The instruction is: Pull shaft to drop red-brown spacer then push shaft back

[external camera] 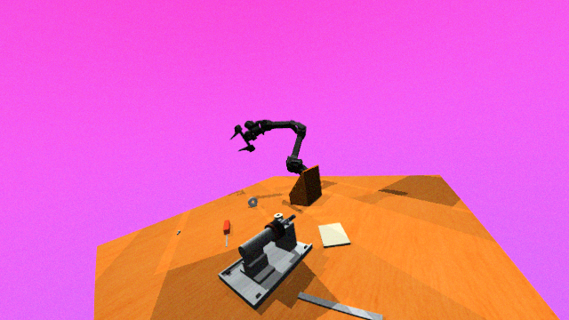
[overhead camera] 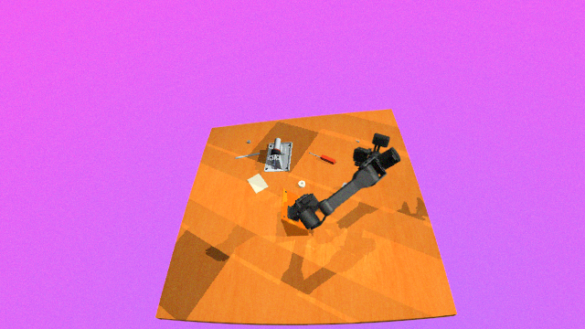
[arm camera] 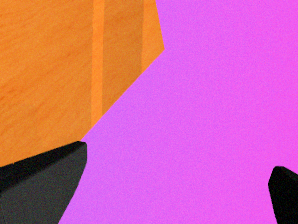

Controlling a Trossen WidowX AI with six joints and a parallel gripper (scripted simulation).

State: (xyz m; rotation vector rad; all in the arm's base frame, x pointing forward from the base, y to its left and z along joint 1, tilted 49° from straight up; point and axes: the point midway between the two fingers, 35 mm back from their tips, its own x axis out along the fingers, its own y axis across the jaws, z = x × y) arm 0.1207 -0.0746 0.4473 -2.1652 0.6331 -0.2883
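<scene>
The grey fixture's base plate (overhead camera: pixel 286 160) (external camera: pixel 280 273) lies on the table. A grey shaft (overhead camera: pixel 277 143) (external camera: pixel 255 244) lies level above it, its thin end reaching through the upright housing block (external camera: pixel 287 239). Dark and red-brown spacers (external camera: pixel 275 230) sit around the shaft close beside the block; they are too small and dark to separate or count. No fallen spacer can be made out beside the fixture. My gripper (external camera: pixel 235 144) (arm camera: pixel 180 165) is open and empty, high above the table and far from the shaft. The fixture is not in the wrist view.
A red screwdriver (overhead camera: pixel 328 159) (external camera: pixel 227 227), a pale card (overhead camera: pixel 257 183) (external camera: pixel 334 235), a metal strip (overhead camera: pixel 248 155) (external camera: pixel 340 307), a white round part (overhead camera: pixel 302 184) (external camera: pixel 278 216) and a grey ring (external camera: pixel 252 202) lie around the fixture. My arm's wedge-shaped base (external camera: pixel 306 188) stands beyond.
</scene>
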